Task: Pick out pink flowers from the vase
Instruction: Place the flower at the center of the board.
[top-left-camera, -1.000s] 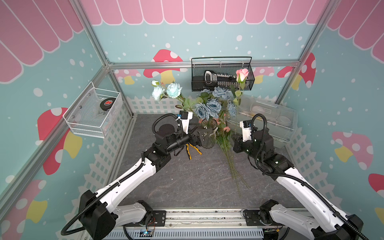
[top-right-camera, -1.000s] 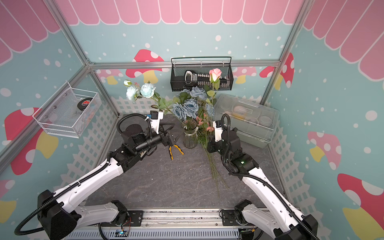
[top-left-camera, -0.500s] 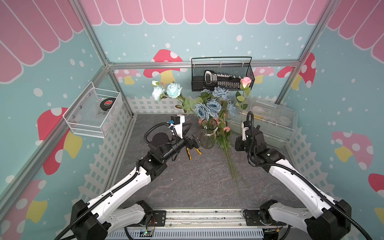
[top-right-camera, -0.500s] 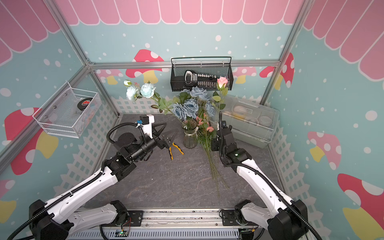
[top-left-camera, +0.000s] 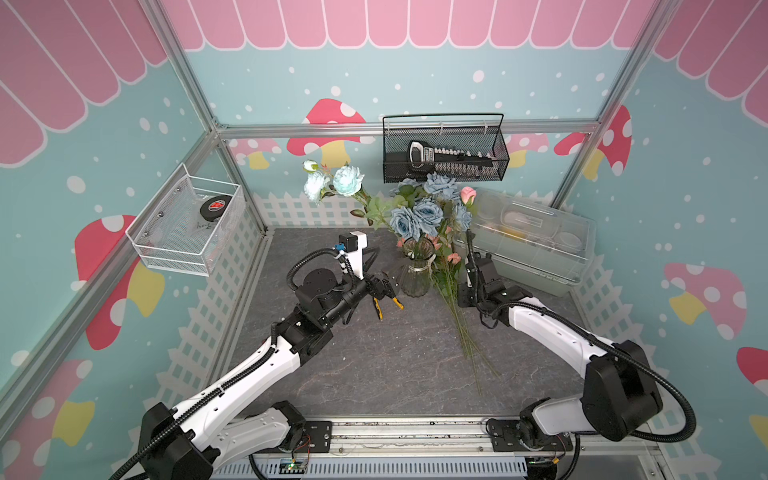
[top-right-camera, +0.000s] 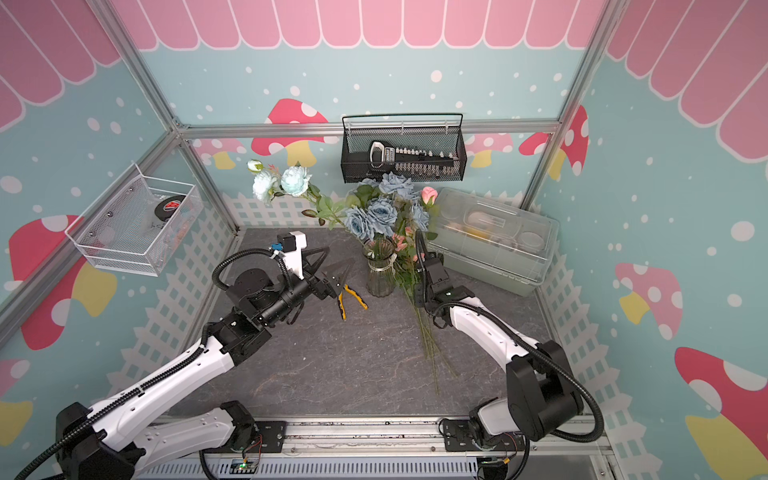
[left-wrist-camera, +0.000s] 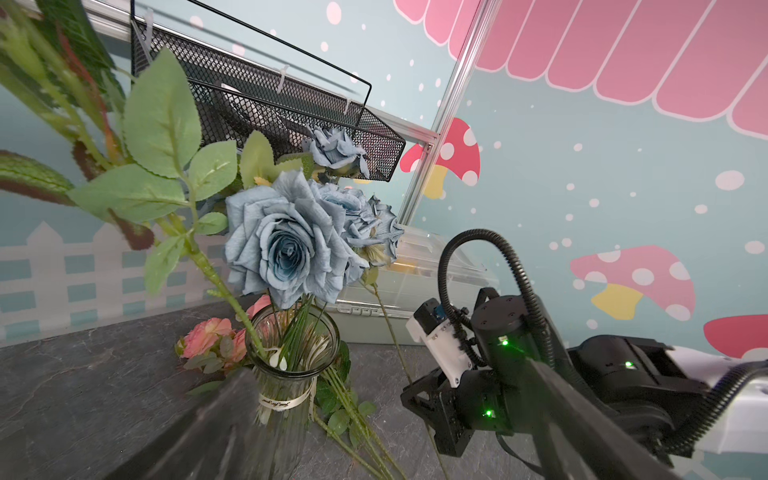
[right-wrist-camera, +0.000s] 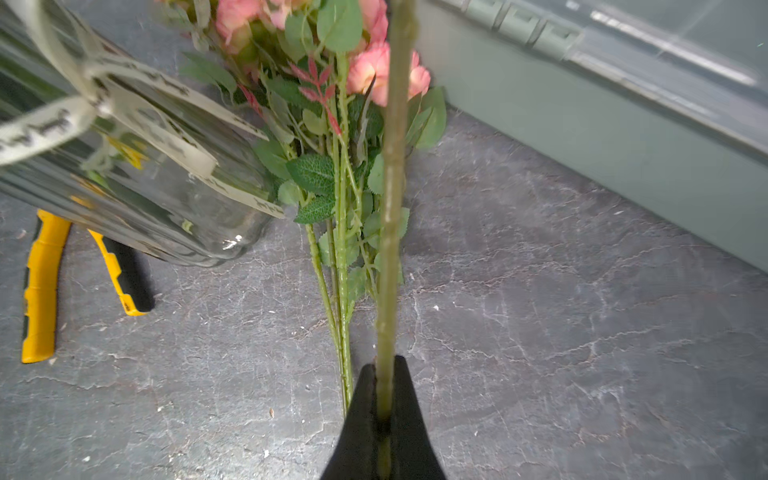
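Left gripper (top-left-camera: 384, 287) spread wide (arm stretched forward); right gripper (right-wrist-camera: 384, 374) clamped tight, wrist low.

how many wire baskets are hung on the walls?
2. The white basket hangs on the left wall and the black basket on the back wall. Both show fully, and no others are in view.

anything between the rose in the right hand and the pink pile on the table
Nothing visible. The right hand is shut on the rose stem, just above the pile of pink flowers; the vase stands beside them, out of the way.
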